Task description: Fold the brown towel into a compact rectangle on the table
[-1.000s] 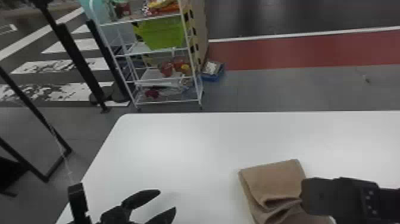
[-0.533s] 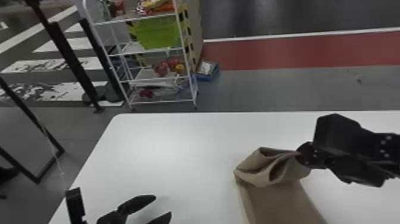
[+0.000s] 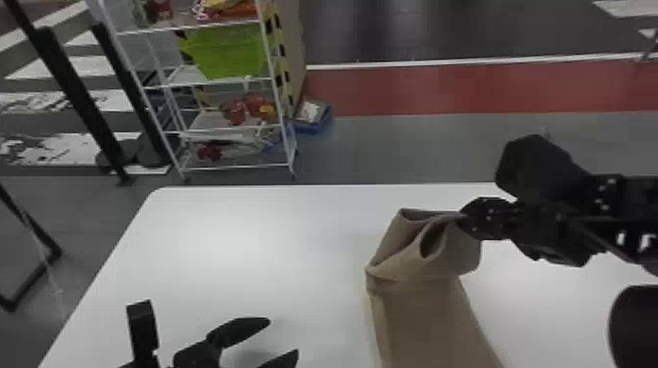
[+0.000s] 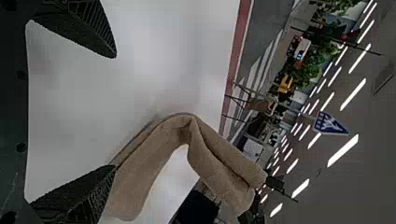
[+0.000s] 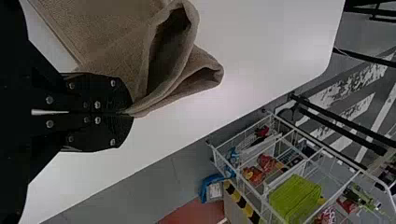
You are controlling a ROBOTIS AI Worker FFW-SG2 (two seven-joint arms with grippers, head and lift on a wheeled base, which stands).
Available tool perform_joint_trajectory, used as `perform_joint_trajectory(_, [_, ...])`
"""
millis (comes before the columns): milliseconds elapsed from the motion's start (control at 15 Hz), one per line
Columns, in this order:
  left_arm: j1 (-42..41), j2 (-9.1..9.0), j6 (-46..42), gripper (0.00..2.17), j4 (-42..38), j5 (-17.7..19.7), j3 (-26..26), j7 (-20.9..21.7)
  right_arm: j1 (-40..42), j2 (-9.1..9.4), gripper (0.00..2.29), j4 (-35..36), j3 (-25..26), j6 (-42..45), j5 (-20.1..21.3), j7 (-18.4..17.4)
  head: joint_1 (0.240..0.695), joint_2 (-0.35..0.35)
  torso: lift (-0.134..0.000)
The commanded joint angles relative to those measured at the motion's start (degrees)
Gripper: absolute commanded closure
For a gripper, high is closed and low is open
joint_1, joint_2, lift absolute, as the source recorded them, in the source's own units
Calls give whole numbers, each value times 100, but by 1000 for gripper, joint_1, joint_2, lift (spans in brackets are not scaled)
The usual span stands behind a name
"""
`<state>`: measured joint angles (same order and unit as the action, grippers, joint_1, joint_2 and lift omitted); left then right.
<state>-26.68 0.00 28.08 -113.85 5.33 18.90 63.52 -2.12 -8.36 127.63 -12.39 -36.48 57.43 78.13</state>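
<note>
Signage: one blue sign (image 4: 330,124), white-edged, with white markings on its face, in the room behind. Lettering: small white marks (image 3: 635,241) on the black right arm, too blurred for us. Words or numbers we can read: none.

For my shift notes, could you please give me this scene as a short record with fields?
towel: brown, lying lengthwise on the table, its far end raised and curled into open loops
right gripper: shut on the towel's raised end
left gripper: open, holding nothing, over the table's left part
surface: white table
fold state: not yet a compact rectangle
background: white wire rack beyond the table, with a green bin
</note>
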Motion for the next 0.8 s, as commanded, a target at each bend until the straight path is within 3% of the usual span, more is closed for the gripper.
perform_joint_trajectory(0, [119, -15, -52, 29, -6, -120, -466, -226, -34, 10, 2013, -2, -1, -40, -4, 19, 695, 107, -122])
perform_joint_trajectory(133, [190, -15, -175, 29, -24, -164, -756, -473, -34, 10, 2013, -2, 26, -75, -4, 19, 695, 64, -122])
perform_joint_trajectory(400, [489, -15, -1265, 29, 258, -498, -1442, -1545, -34, 10, 2013, 7, 140, -92, -145, 19, 695, 13, -122])
perform_joint_trajectory(600, [919, -15, -1353, 33, 653, -717, -1732, -1958, -43, 37, 2013, 16, 157, -92, -162, 19, 695, -19, -122])
perform_joint_trajectory(733, [1183, -15, -1318, 33, 970, -867, -1846, -1976, -60, 37, 2013, 34, 175, -92, -206, 19, 695, -34, -122])
